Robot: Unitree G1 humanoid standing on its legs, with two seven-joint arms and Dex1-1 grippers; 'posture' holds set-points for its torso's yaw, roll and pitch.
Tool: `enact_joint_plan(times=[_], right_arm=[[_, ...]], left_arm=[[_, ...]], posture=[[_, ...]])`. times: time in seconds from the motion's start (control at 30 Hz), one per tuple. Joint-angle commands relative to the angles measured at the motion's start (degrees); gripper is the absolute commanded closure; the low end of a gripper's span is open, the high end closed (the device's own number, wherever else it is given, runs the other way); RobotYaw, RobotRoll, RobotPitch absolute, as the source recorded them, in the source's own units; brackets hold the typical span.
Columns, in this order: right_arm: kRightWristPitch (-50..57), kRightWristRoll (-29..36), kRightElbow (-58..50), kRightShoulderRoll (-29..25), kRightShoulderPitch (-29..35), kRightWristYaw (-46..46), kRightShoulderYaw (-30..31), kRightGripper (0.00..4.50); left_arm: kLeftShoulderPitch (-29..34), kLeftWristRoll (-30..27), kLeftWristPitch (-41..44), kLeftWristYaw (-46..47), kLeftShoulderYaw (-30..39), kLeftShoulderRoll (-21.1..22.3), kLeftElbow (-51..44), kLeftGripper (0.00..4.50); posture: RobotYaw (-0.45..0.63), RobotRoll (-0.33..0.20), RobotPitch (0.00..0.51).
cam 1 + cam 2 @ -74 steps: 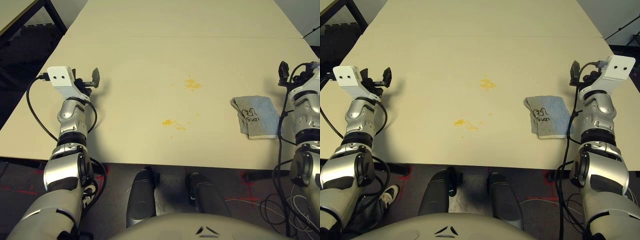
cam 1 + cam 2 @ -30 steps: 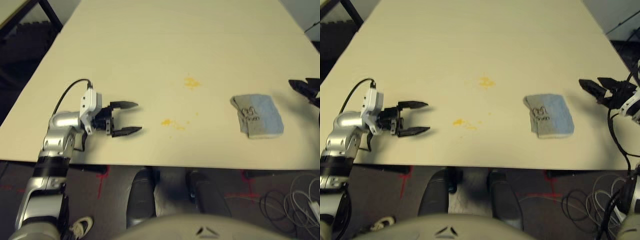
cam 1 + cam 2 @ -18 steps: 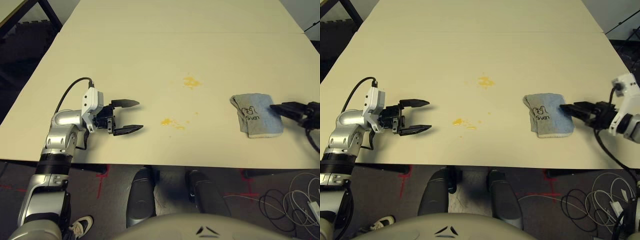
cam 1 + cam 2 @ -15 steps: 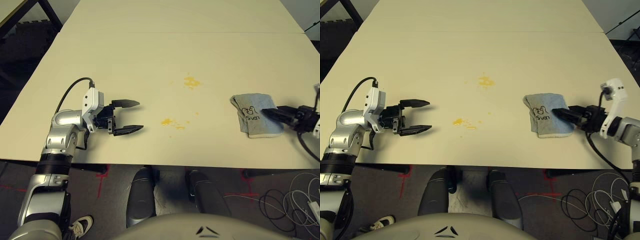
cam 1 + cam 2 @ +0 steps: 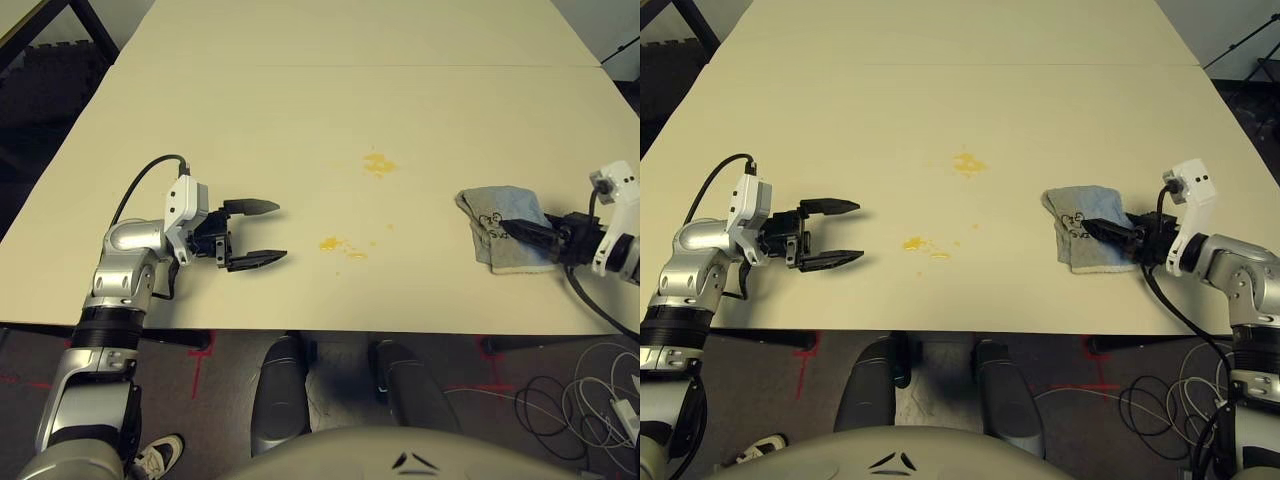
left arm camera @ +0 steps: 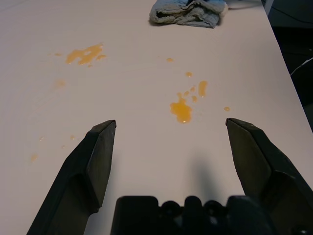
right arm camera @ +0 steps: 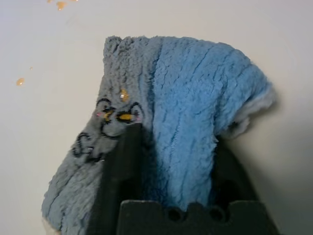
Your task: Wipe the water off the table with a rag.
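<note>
The right gripper reaches inward over the rag, its 2 fingers pinching it; left of the rag, the left gripper points toward it, 2 fingers spread.

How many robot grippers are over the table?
2: the left gripper, open over bare tabletop beside the yellow splotches; the right gripper, on the rag.
</note>
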Motion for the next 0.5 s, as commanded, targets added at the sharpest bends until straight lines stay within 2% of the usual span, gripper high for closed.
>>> enact_joint_plan(times=[0.03, 0.07, 0.13, 0.2, 0.33, 0.5], right_arm=[[2.56, 3.15, 0.62, 1.21, -0.17, -0.04, -2.12, 3.85], [3.45, 4.99, -0.61, 1.78, -0.54, 0.35, -3.07, 4.16], [5.58, 8.99, -3.0, 3.13, -1.45, 0.73, -5.23, 4.39], [8.91, 13.62, -5.27, 4.56, -3.01, 0.32, -7.42, 4.4], [13.39, 18.61, -9.09, 5.66, -3.65, -0.32, -7.43, 4.4], [15.05, 19.15, -12.5, 8.09, -4.13, -2.82, -3.44, 4.4]], left_arm=[[-0.09, 1.33, -0.71, -0.15, -0.76, 0.01, 0.75, 0.0], [-0.21, 1.52, -1.03, -0.25, -0.81, 0.11, 1.08, 0.0], [-0.41, 1.85, -1.68, -0.54, -0.81, 0.39, 1.79, 0.0], [-0.65, 2.06, -2.15, -0.8, -0.56, 0.79, 2.56, 0.0], [-0.9, 2.2, -2.84, -1.34, -0.13, 1.57, 3.59, 0.0], [-0.02, 2.83, -4.25, -2.47, -0.27, 3.11, 4.02, 0.0]], posture=[[0.06, 0.0, 0.208], [0.06, 0.0, 0.209], [0.06, 0.0, 0.21], [0.07, 0.0, 0.21], [0.08, 0.0, 0.216], [0.09, 0.0, 0.224]])
